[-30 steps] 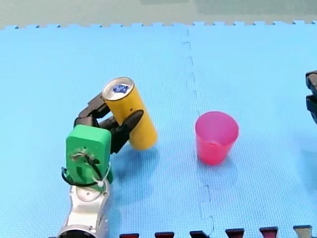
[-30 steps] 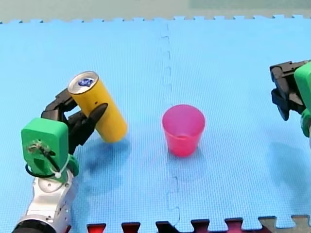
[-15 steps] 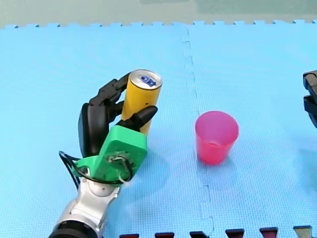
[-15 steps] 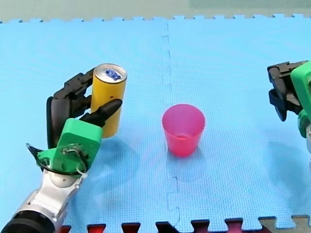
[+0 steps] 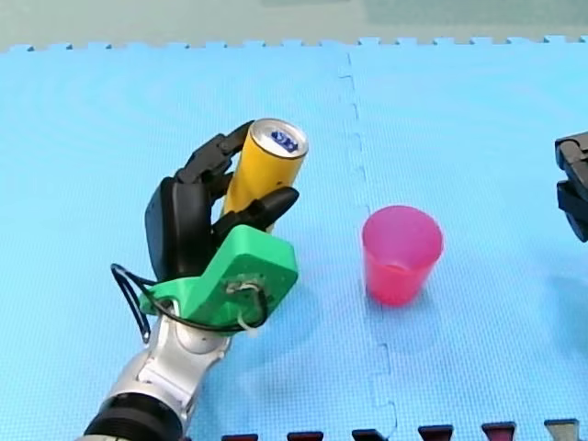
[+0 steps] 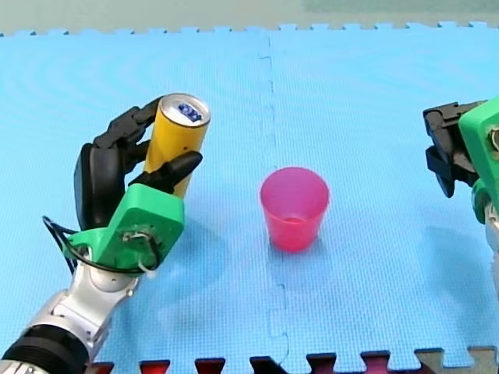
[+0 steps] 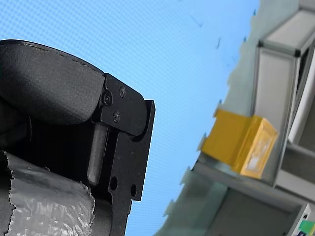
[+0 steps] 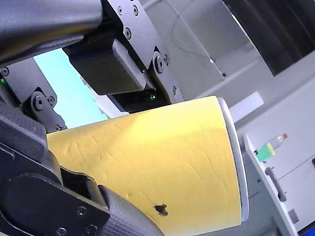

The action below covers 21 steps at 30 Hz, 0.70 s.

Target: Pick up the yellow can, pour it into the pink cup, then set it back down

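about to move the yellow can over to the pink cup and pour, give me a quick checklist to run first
1. Grip: left hand has its fingers wrapped around the yellow can, thumb across the front: ok.
2. Can clear of the foam mat: its base is hidden behind the hand: cannot tell.
3. Pink cup upright, mouth facing up: ok.
4. Can above the cup: it is off to the cup's left, apart from it: not ok.
5. Path from can to cup: bare mat between them: ok.
6. Right hand out of the way, at the right edge, apart from the cup: ok.
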Each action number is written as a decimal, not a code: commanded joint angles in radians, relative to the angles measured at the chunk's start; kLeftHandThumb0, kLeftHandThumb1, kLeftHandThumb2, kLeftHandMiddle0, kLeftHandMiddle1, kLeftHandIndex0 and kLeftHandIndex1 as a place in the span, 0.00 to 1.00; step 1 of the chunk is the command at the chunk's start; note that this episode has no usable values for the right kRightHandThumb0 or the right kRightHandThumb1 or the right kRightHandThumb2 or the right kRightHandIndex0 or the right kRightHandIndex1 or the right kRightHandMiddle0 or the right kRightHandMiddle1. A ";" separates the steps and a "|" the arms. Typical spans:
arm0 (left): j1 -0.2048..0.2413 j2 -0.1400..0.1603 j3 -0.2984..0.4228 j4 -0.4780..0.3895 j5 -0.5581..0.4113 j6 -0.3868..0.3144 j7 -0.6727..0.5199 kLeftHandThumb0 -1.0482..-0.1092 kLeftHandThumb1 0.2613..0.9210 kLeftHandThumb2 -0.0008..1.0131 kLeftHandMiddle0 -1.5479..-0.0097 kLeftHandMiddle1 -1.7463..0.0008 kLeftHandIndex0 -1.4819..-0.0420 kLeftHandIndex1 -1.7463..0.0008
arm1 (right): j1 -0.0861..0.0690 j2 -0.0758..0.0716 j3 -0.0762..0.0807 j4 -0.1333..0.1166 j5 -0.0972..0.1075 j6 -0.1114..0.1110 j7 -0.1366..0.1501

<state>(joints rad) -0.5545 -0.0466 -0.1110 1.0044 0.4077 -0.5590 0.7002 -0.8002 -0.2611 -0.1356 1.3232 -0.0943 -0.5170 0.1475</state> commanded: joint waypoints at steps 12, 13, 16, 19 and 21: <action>-0.078 0.012 -0.035 0.060 -0.001 -0.039 -0.034 0.65 0.90 0.00 0.11 0.99 0.20 1.00 | 0.009 0.007 0.006 -0.007 -0.006 -0.015 -0.008; -0.084 0.009 -0.037 0.064 -0.002 -0.043 -0.038 0.65 0.90 0.00 0.11 0.99 0.20 1.00 | 0.009 0.008 0.006 -0.007 -0.005 -0.015 -0.009; -0.096 0.002 -0.042 0.072 -0.006 -0.051 -0.043 0.65 0.90 0.00 0.11 0.99 0.19 1.00 | 0.009 0.011 0.004 -0.007 -0.003 -0.016 -0.009; -0.108 -0.009 -0.054 0.080 0.006 -0.053 -0.025 0.65 0.90 0.00 0.10 0.99 0.19 1.00 | 0.011 0.018 -0.005 -0.007 0.008 -0.019 -0.009; -0.116 -0.012 -0.063 0.088 0.012 -0.067 -0.018 0.64 0.90 0.00 0.09 0.98 0.19 1.00 | 0.012 0.023 -0.012 -0.007 0.017 -0.021 -0.009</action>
<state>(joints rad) -0.6546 -0.0585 -0.1685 1.0881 0.4179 -0.6094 0.6737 -0.7912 -0.2401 -0.1413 1.3191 -0.0846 -0.5322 0.1402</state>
